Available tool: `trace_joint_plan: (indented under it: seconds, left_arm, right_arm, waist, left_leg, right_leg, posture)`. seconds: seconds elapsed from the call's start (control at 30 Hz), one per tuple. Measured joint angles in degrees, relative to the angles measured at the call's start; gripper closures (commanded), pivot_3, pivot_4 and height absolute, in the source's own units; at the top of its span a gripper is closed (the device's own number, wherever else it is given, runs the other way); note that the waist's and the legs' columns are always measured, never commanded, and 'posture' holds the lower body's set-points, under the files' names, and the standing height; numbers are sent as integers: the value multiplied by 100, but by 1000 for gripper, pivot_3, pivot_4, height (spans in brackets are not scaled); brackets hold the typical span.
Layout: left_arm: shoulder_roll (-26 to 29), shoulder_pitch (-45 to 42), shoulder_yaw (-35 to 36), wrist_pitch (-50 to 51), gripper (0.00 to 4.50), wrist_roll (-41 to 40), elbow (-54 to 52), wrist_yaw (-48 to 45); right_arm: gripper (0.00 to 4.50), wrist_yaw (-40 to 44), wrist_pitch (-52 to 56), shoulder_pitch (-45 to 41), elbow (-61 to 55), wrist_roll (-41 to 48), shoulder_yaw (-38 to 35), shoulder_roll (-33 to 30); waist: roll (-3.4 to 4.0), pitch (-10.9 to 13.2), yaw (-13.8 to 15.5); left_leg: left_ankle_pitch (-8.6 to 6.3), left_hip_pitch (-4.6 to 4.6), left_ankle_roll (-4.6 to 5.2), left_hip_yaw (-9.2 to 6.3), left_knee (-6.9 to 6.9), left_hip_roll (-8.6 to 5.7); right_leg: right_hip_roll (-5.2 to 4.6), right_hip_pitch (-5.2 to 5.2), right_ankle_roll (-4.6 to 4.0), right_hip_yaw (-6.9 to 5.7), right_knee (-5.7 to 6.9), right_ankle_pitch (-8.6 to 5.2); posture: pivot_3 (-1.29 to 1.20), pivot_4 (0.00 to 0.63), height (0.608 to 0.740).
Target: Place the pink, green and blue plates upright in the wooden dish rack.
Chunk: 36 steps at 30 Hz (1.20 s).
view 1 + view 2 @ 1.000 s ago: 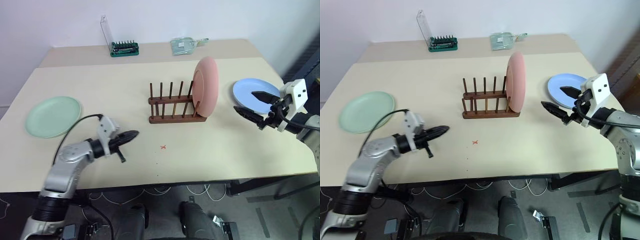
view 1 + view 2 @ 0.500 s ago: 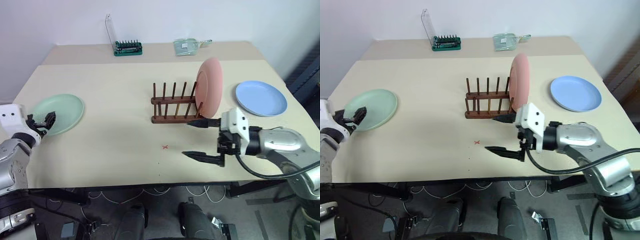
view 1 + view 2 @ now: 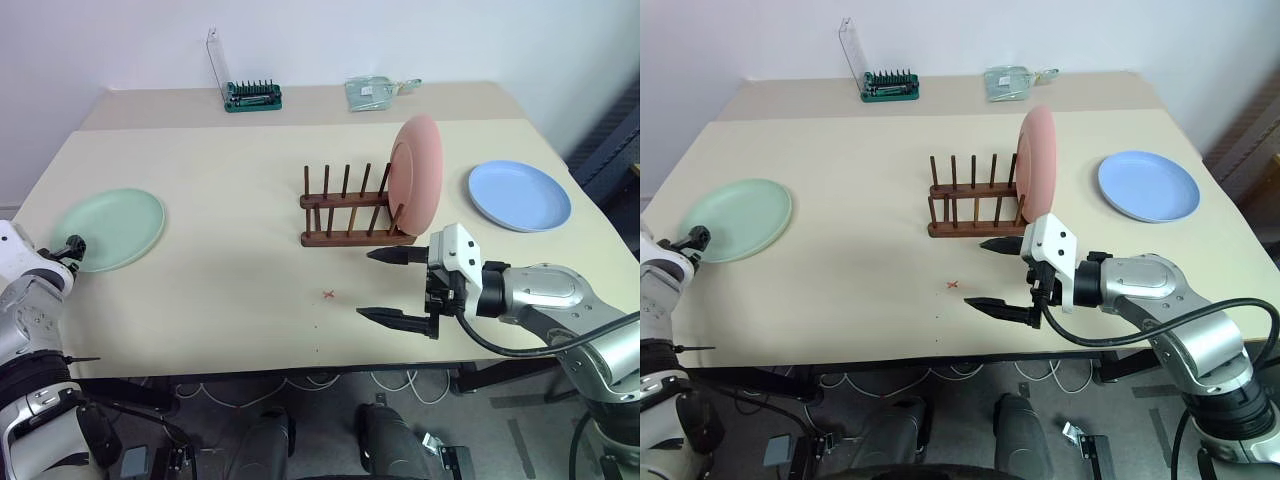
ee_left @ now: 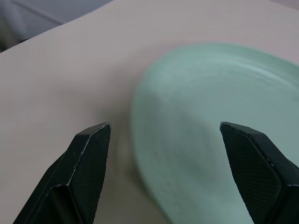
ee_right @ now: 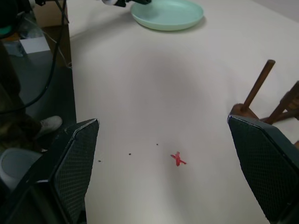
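Observation:
The pink plate (image 3: 416, 172) stands upright in the right end of the wooden dish rack (image 3: 345, 215) at the table's middle. Flat on the table near the left edge lies the green plate (image 3: 108, 228). My left gripper (image 3: 72, 247) is at its near-left rim, open; in the left wrist view the left gripper (image 4: 166, 127) has the green plate (image 4: 215, 140) just ahead between its fingers, apart from them. The blue plate (image 3: 519, 195) lies flat at the right. My right gripper (image 3: 367, 284) hangs open and empty in front of the rack, pointing left.
A green tray of screwdriver bits (image 3: 250, 96) with a clear lid and a clear packet (image 3: 370, 91) sit at the table's back. A small red cross (image 3: 328, 294) marks the tabletop before the rack. Several rack slots left of the pink plate stand free.
My left arm swung left from the table's front middle to the green plate and its gripper opened. My right arm swung left from the blue plate to in front of the rack.

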Motion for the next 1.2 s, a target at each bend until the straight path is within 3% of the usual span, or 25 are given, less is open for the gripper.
trace_joint_plan:
  seconds: [0.27, 0.37, 0.53, 0.57, 0.8, 1.03, 1.2]
  left_arm:
    - [16, -123, 2, -76, 666, -92, 320, 89]
    - [29, -123, -25, 103, 1537, -97, 341, 71]
    - [33, -123, -14, 256, 4138, -96, 358, 346]
    - [33, -123, 5, 215, 4417, -112, 348, 346]
    - [-463, -156, -94, -110, 4417, -382, -585, -4]
    - [-1164, -1287, -1172, -4, 4417, -322, -2454, 504]
    - [-1582, -1592, -1672, 454, 4417, -207, -3063, 989]
  right_arm:
    - [0, -68, -4, 19, 0, -37, 2, 0]
    - [0, -70, -12, 18, 0, -65, 4, 10]
    - [0, -71, -57, 4, 2, -156, 11, 49]
    - [0, -70, -61, 2, 3, -174, 11, 53]
    - [0, -238, -281, -674, 412, -643, 48, 190]
    - [0, -467, -687, -1848, 829, -1484, 603, 652]
    - [0, -777, -1107, -2363, 1284, -2332, 1054, 963]
  waist:
    - [-3, -1, -8]
    - [-3, -1, -5]
    - [-5, -3, -9]
    - [-5, -3, -8]
    - [-11, -2, 30]
    - [-35, 4, 21]
    - [-31, 3, -68]
  left_leg:
    - [0, 0, 0, 0, 0, 0]
    - [0, 0, 0, 0, 0, 0]
    - [0, 0, -1, 0, 0, 0]
    - [0, 0, -1, 0, 0, 0]
    - [8, -2, -14, -1, 2, -1]
    - [18, -12, -31, -3, 2, -2]
    - [20, -10, -34, 8, -6, 1]
  right_leg:
    - [0, 0, 0, 0, 1, 0]
    - [0, 0, 0, 0, 1, 0]
    - [0, 0, 0, 0, 1, 0]
    - [0, 0, 0, 0, 1, 0]
    - [-2, 2, -4, 0, 0, 4]
    - [-1, -8, 3, 0, -1, 12]
    - [2, -30, 0, 8, 13, 15]
  posture:
    - [0, 150, 740]
    - [0, 150, 740]
    - [0, 150, 740]
    - [0, 150, 740]
    - [0, 150, 740]
    - [0, 150, 740]
    - [0, 150, 740]
